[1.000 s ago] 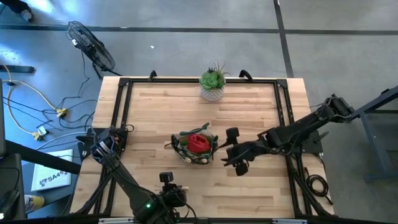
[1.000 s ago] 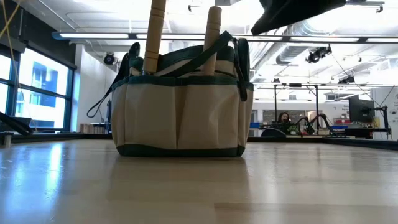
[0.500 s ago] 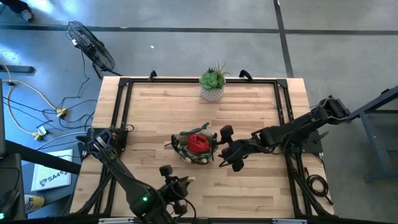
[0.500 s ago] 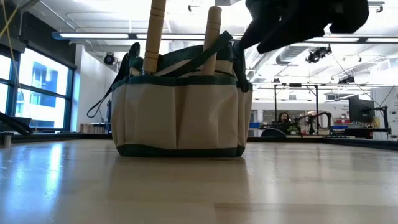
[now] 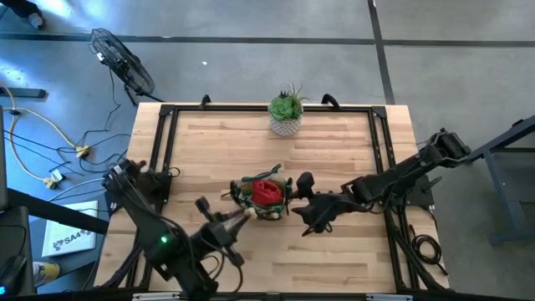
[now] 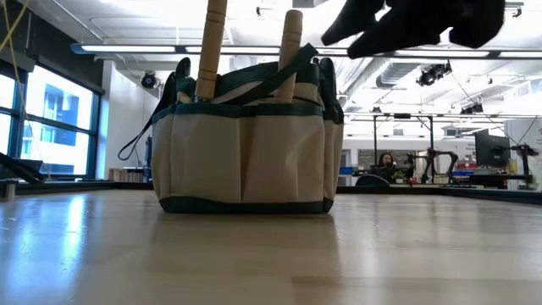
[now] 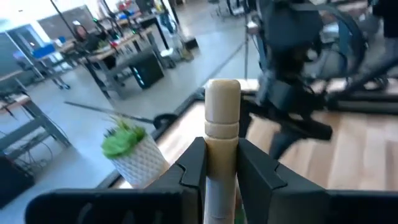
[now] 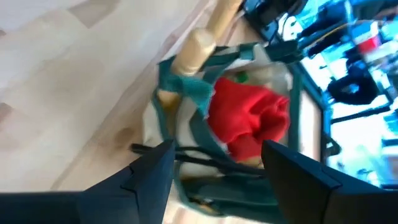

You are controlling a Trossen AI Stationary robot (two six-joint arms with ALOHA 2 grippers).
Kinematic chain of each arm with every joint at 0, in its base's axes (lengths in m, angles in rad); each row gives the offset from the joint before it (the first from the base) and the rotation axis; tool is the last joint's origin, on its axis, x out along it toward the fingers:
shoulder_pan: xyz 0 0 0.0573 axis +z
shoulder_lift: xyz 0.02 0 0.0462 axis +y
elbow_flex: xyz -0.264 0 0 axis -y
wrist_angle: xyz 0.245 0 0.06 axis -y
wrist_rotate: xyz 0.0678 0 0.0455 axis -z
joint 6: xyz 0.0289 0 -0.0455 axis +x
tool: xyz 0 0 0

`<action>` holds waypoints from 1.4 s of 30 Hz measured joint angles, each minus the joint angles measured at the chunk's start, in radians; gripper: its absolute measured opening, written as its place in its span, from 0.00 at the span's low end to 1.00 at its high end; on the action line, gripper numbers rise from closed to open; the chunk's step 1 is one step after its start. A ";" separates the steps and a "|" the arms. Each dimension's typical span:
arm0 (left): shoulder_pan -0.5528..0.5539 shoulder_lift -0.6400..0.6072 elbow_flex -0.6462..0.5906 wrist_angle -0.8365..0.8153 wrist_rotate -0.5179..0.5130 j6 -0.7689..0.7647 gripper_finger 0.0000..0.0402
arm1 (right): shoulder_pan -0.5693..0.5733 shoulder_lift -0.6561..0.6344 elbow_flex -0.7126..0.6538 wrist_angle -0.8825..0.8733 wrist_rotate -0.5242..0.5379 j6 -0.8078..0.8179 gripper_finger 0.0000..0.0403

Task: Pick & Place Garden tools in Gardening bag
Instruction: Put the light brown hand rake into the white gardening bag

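Nearest the front edge of the table, the left gripper point(image 7: 221, 171) was seen pinched around a wooden trowel handle point(image 7: 221, 127), fingers point(image 7: 194, 163) pressed onto the shaft a little below the rounded knob. In the high view that handle point(image 5: 236, 218) was held up in the air at a slant, knob end aimed at the gardening bag point(image 5: 264, 197), just short of its rim, blade end hidden under the gripper point(image 5: 219, 230). So the long axis ran from the table's front-left toward the middle.

Handling guess: the handle looked stiff and smooth, probably a bit slick, with the metal end likely the heavier one, so a grip mid-shaft like this seemed sensible. The bag point(image 6: 244, 140) itself looked soft and light, likely to be shoved or tipped if its rim got bumped.

In the middle of the table the bag was standing upright, with two wooden handles point(image 6: 211, 47) poking straight up out of it and a red item point(image 8: 249, 118) sitting inside.

Just beyond, on the bag's far side from the left arm, the right gripper point(image 8: 214, 165) was hovering with its fingers spread apart and nothing between them, aimed at the bag's open top.

Farthest back, a green succulent in a white pot point(image 5: 286, 113) was sitting by the rear edge, well apart.
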 joint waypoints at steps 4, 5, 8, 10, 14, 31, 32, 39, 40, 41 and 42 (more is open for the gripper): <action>0.020 -0.043 0.000 -0.019 -0.014 0.027 0.13 | 0.003 0.000 0.000 0.055 0.004 -0.101 0.58; 0.022 -0.052 0.000 -0.032 -0.014 0.027 0.13 | 0.003 0.000 0.000 0.071 -0.003 -0.127 0.58; 0.048 -0.063 0.000 -0.053 -0.010 0.025 0.13 | -0.003 0.000 0.000 0.082 -0.042 -0.174 0.58; 0.053 -0.064 0.000 -0.068 0.012 0.025 0.13 | -0.007 0.006 0.000 0.094 -0.072 -0.172 0.58; 0.070 -0.067 0.000 -0.072 0.038 0.020 0.13 | -0.015 0.028 0.000 0.096 -0.085 -0.174 0.58; 0.071 -0.068 -0.001 -0.068 0.046 -0.010 0.13 | -0.133 0.106 0.000 0.119 -0.213 -0.161 0.58; 0.071 -0.068 -0.001 -0.068 0.048 -0.013 0.13 | -0.130 0.106 0.000 0.107 -0.229 -0.162 0.58; 0.071 -0.068 -0.001 -0.071 0.055 -0.033 0.13 | -0.108 0.110 0.000 0.070 -0.253 -0.156 0.44; 0.071 -0.068 -0.001 -0.071 0.055 -0.033 0.13 | -0.106 0.110 0.000 0.063 -0.249 -0.155 0.41; 0.071 -0.068 -0.001 -0.071 0.051 -0.033 0.13 | -0.103 0.110 0.000 0.058 -0.244 -0.154 0.37; 0.071 -0.068 -0.001 -0.071 0.049 -0.034 0.13 | -0.101 0.110 0.000 0.055 -0.235 -0.154 0.33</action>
